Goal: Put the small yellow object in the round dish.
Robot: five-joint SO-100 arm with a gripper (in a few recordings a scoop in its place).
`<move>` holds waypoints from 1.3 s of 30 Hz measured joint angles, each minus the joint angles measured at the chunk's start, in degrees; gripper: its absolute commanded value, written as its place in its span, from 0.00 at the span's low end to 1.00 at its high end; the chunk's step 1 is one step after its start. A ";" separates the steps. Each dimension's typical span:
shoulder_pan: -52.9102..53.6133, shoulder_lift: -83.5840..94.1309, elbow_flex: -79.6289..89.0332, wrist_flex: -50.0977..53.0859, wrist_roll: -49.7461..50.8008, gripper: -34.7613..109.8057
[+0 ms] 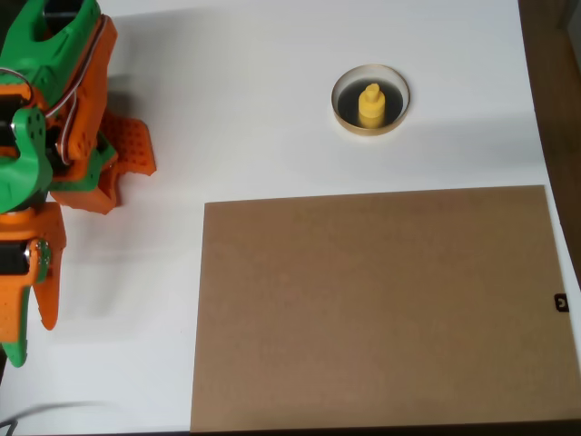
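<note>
Yellow piece (369, 105) seated in dish (370, 99), upper centre of overhead view.

Piece: bright yellow plastic, round disc base w/ narrower knob on top, upright, approx. centred on dish's black interior; smaller than dish. Dish: shallow, circular, pale tan rim, resting on white table (263, 109), just above brown board (377, 304) edge, not touching it. Arm (54, 136), green/orange, at left edge, well apart from dish. Gripper (32, 322) at lower left: orange finger and green finger point down-frame, tips slightly apart, nothing between them.
</note>
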 measured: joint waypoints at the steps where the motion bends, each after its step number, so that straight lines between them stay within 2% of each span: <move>1: 0.00 0.00 0.00 0.09 -0.09 0.36; 3: 0.09 0.00 0.00 -0.09 -0.70 0.34; 5: 0.09 0.00 0.09 -0.62 -1.67 0.28; 7: -0.53 0.00 1.41 -2.29 -5.71 0.28; 9: -0.88 0.00 3.08 -3.34 -15.03 0.31; 11: -2.02 0.00 4.13 -1.76 -28.74 0.26; 14: -3.60 0.00 4.22 0.26 -35.07 0.24; 16: -3.87 0.00 4.22 0.18 -31.20 0.24; 21: -0.62 0.00 4.22 -4.22 -10.20 0.24; 26: 3.25 0.00 4.22 -4.75 0.53 0.24; 32: 1.93 0.00 4.04 -2.02 5.01 0.24; 39: 0.18 0.00 4.04 -1.85 5.80 0.24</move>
